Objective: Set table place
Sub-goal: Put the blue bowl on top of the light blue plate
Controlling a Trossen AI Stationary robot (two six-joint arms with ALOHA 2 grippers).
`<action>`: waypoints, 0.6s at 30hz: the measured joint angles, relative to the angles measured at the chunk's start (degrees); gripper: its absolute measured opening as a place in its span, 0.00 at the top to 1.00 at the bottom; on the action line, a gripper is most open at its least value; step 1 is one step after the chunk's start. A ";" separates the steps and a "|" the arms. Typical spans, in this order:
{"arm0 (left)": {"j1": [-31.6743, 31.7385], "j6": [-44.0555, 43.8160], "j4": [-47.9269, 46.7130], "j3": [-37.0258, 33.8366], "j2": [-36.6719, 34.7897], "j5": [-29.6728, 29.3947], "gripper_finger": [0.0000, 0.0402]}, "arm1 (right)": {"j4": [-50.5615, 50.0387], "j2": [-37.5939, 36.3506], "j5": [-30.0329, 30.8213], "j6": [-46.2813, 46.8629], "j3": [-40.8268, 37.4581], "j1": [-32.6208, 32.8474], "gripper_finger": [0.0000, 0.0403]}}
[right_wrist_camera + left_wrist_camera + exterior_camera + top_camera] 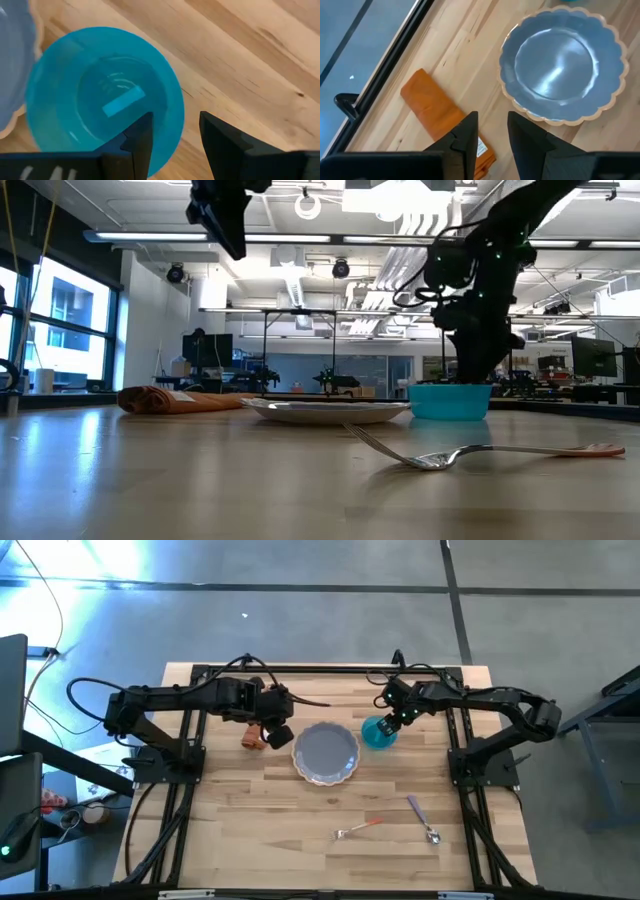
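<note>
Right of centre in the high view, the blue cup (379, 731) is straddled at its rim by the parted right tool (398, 721); closing squarely is advised. Beside the plate (326, 752) on the worktop (250, 830), the left tool (272, 734) is held released over the orange napkin (252, 737).

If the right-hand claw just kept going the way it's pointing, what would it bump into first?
Probably the rim of the blue bowl. The right gripper points down at it, open, one finger over the bowl's inside and the other over bare table. How far above the rim it sits is hard to judge.
</note>
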 joint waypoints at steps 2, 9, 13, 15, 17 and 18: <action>0.00 0.04 0.02 0.00 0.00 0.00 0.76 | 1.49 0.00 -0.03 0.60 -1.34 0.00 0.62; 0.02 0.07 1.63 0.00 0.00 0.00 0.76 | 7.74 0.00 -1.75 5.67 -5.49 0.00 0.71; 0.00 -0.02 2.66 0.00 0.00 0.50 0.76 | 8.79 0.00 -1.90 6.21 -6.03 0.00 0.90; 0.00 -0.02 2.55 0.00 0.00 0.95 0.76 | 9.07 0.02 -3.29 6.17 -5.44 0.00 0.97; 0.00 -0.04 2.55 0.00 0.00 1.45 0.76 | 8.67 0.04 -4.40 6.73 -3.23 0.01 0.98; 0.00 -0.04 2.53 0.00 0.00 1.52 0.76 | 8.34 0.04 -5.15 7.37 -1.67 0.16 0.98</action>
